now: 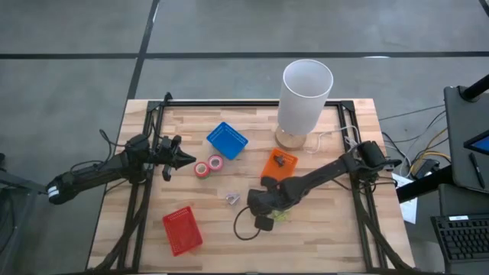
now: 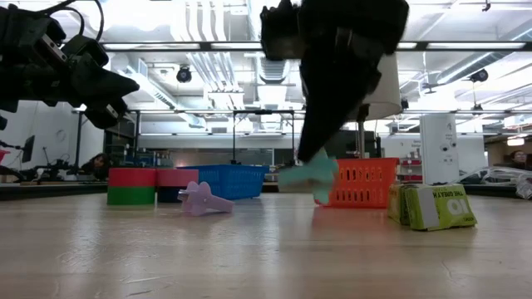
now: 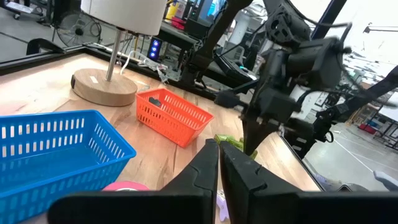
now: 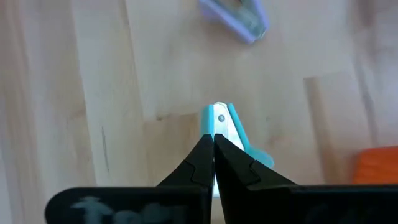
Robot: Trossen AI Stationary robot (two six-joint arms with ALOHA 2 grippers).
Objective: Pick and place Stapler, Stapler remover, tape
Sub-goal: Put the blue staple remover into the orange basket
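Observation:
My right gripper (image 1: 265, 203) hangs over the table's middle, shut on a small teal stapler remover (image 4: 221, 121), which also shows in the low view (image 2: 312, 178). A lilac stapler remover (image 1: 232, 198) lies on the wood just left of it (image 2: 204, 200). Two tape rolls, a red and green one (image 1: 202, 169) and a pink one (image 1: 216, 163), rest flat on the table near the blue tray (image 1: 227, 140). My left gripper (image 1: 183, 160) hovers shut in the air just left of the rolls, pointing at them (image 3: 219, 168). My right gripper pinches the teal stapler remover between its two fingers, at the narrow riveted end (image 4: 220, 117). The fingers come from above, pointing down. The remover hangs below the fingertips, its wider end (image 2: 318, 193) lowest and a little above the wood.
An orange tray (image 1: 280, 165) holding a dark object sits right of the middle, a red tray (image 1: 182, 230) near the front left. A white lamp (image 1: 305, 98) stands at the far edge. A green box (image 1: 280, 215) and a black cable loop (image 1: 246, 226) lie beside my right gripper.

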